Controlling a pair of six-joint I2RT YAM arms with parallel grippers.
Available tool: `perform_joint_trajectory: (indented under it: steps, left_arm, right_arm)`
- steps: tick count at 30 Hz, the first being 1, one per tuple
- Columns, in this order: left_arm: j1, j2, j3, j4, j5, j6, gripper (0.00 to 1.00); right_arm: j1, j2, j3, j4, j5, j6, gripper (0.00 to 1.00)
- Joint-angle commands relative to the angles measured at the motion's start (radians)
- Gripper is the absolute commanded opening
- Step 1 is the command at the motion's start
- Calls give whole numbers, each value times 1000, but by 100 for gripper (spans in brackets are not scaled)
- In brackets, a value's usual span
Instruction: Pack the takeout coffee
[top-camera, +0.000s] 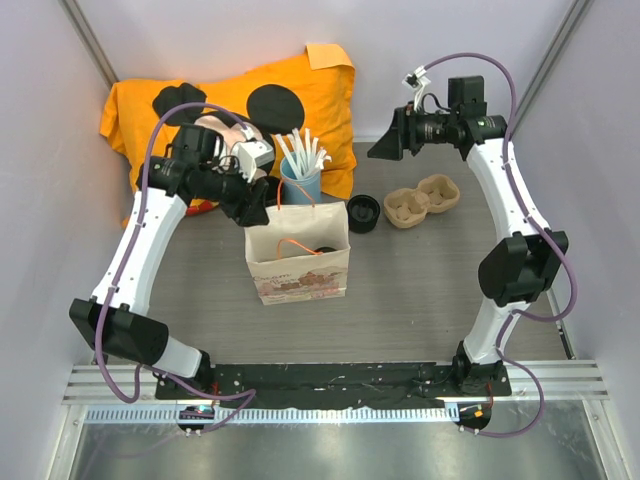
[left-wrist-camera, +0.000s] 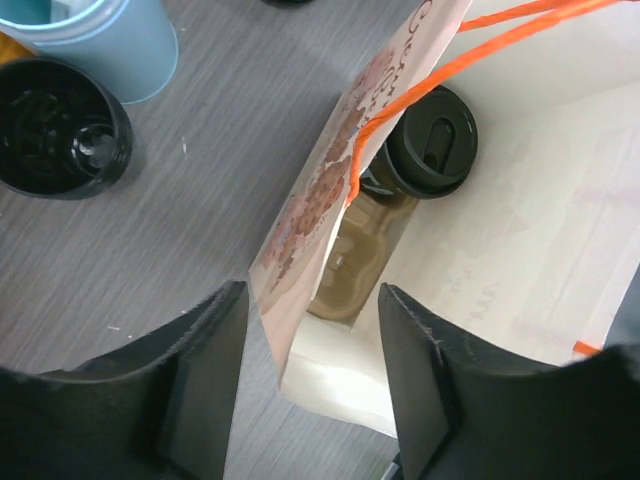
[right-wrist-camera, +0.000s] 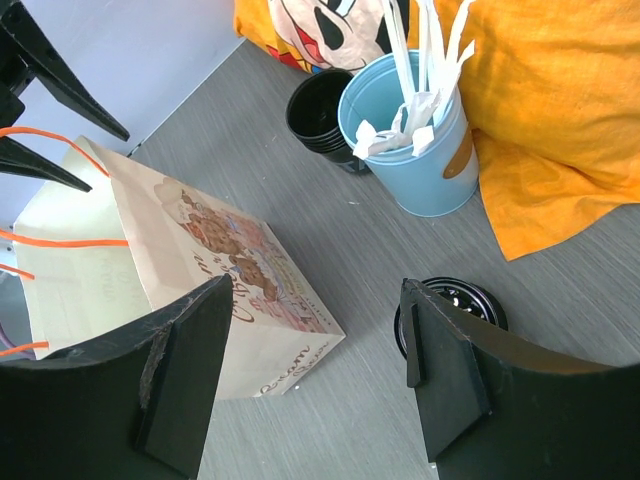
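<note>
Nearest us, the printed cream paper bag stands open. The takeout coffee, a small cup with a black ridged lid and dark body, is already inside it, close to the far wall. The left gripper hangs over that wall with its jaws partly apart, one on either side of the paper, gripping nothing that we can see. If they pinch and pull, the light bag may tip or slide, and the thin orange cord handle could catch a finger. The cup appears to stand rather than lean, though the angle is poor, and a jolt might still spill it. Its base is hidden. Farther off, the blue cup of white sticks and the squat black ring stand near enough to be knocked. The right gripper, raised at the far right, is wide open and empty.
</note>
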Motion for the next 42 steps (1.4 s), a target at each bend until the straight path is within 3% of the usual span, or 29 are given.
perform_joint_trajectory:
  steps: [1, 6, 8, 12, 16, 25, 32, 42]
  left_arm:
    - [-14, 2, 26, -27, 11, 32, 56]
    - [-14, -15, 8, -9, -23, 29, 43]
    - [-15, -18, 1, -4, -34, 22, 29]
    - [-15, -26, -8, -5, -46, 20, 19]
    - [-15, -32, -14, -18, -55, 17, 18]
    - [-14, -55, -11, -61, -89, 52, 13]
    - [-14, -56, 12, -96, -92, 71, 13]
    - [20, -59, 50, -150, -107, 98, 10]
  right_arm:
    - [13, 1, 2, 35, -10, 1, 73]
    - [24, 2, 2, 38, -17, 2, 74]
    - [29, 5, 2, 41, -15, 4, 74]
    - [41, 16, -7, 41, -7, 4, 74]
    - [46, 15, -45, 90, 5, 39, 74]
    - [49, 34, -149, 366, 57, 245, 73]
    - [75, 122, -148, 568, 121, 387, 66]
    - [135, 258, -27, 593, 161, 432, 59]
